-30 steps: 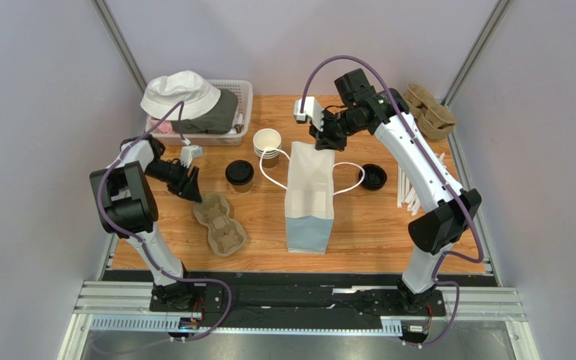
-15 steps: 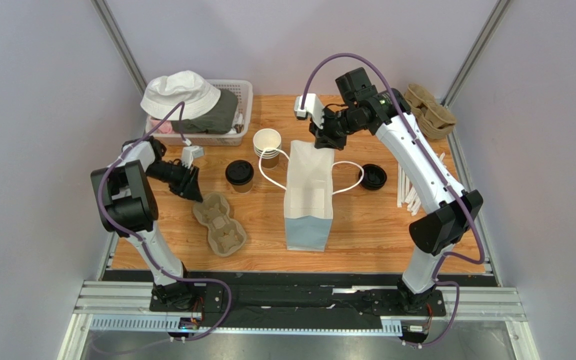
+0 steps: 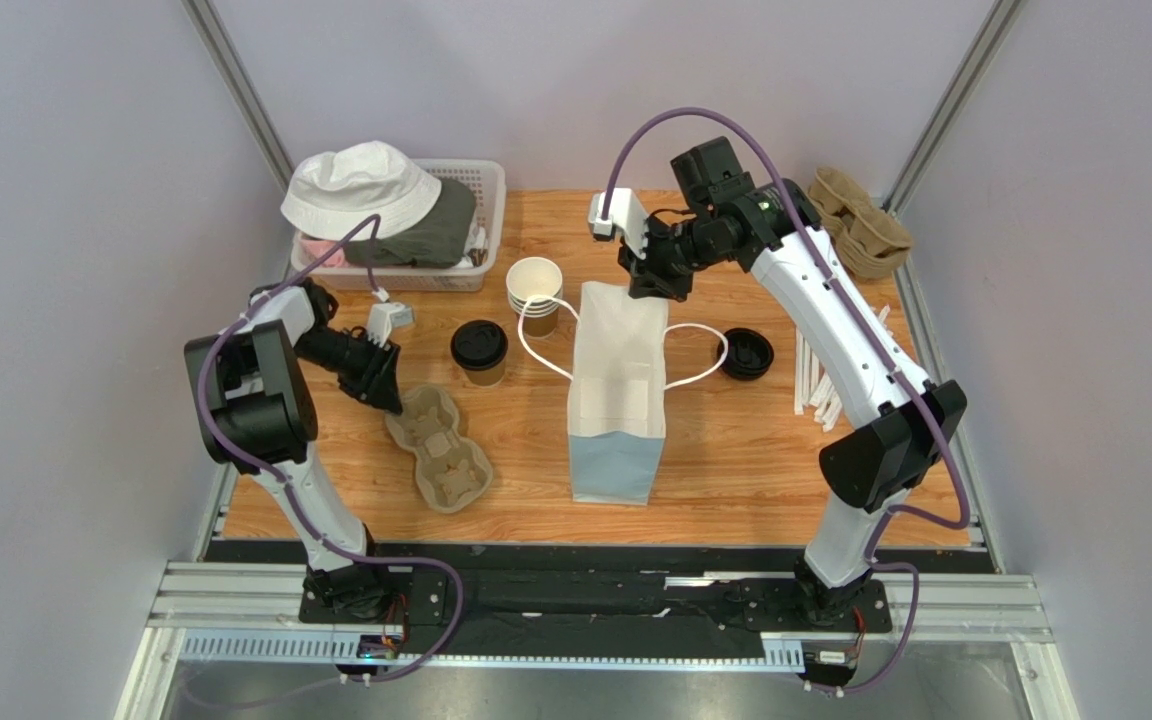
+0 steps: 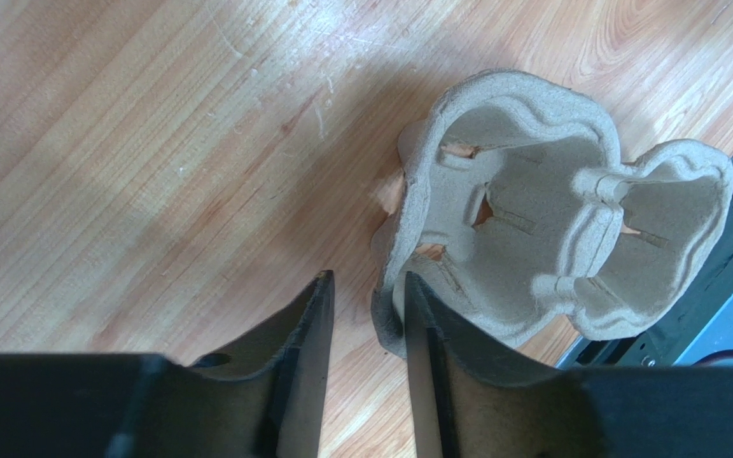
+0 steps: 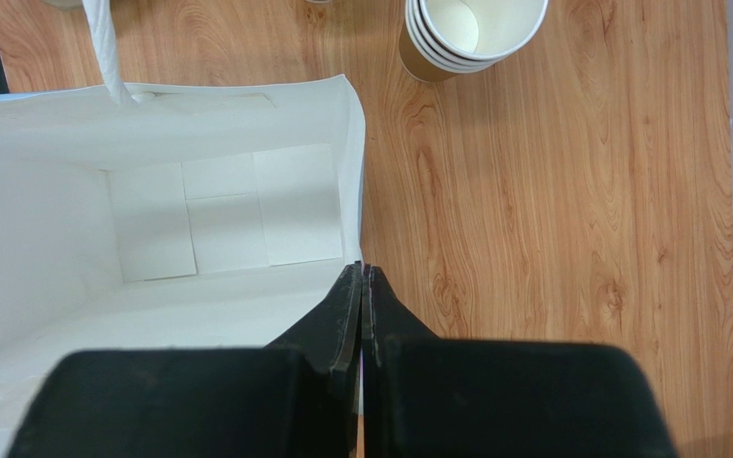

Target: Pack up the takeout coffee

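Note:
The takeout coffee, a brown and white cup with a black lid, stands upright on the table left of the white paper bag; neither wrist view shows it. My left gripper is open at the far end of a pulp cup carrier. In the left wrist view the carrier's rim sits between the jaws of the left gripper, close to the right finger. My right gripper is shut on the bag's back rim; in its wrist view the bag stands open and empty.
A stack of lidless cups stands behind the coffee, by the bag's handle. A loose black lid lies right of the bag. Also on the table are a basket with hats back left, stacked carriers back right and paper straws at the right edge.
My left gripper has shifted slightly down and right onto the carrier's end. The right arm and the bag have barely moved.

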`<state>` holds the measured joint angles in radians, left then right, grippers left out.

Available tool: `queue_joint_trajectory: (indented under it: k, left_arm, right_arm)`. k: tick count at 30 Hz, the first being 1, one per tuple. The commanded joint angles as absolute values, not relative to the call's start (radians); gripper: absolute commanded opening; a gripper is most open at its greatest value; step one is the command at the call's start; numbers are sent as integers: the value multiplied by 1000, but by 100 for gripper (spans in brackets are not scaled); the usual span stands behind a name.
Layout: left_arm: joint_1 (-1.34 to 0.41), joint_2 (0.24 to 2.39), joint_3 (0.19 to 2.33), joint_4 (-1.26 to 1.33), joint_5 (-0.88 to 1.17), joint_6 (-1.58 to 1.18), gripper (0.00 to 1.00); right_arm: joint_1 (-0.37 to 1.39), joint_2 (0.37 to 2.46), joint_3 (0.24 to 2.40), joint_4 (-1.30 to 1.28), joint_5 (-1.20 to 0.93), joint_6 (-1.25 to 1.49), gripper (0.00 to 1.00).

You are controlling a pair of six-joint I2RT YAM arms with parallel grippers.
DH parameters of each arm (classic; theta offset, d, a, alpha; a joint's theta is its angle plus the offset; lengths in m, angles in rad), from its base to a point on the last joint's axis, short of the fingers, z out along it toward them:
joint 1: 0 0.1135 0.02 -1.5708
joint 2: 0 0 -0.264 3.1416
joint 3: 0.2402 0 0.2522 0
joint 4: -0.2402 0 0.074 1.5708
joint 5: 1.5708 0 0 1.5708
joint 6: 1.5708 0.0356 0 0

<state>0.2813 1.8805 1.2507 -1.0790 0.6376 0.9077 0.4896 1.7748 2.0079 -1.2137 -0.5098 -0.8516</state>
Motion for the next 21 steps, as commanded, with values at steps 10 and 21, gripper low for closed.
queue_joint_trajectory:
  k: [10,21]
  left_arm:
    - [264,1723,1272,-1156,621,969,0]
    - [256,1482,1803,-1532,643,858,0]
  right_arm:
    - [486,1698,1991,-1167,-526,-801,0]
    - [486,1579,1910,-1129,-508,-724,0]
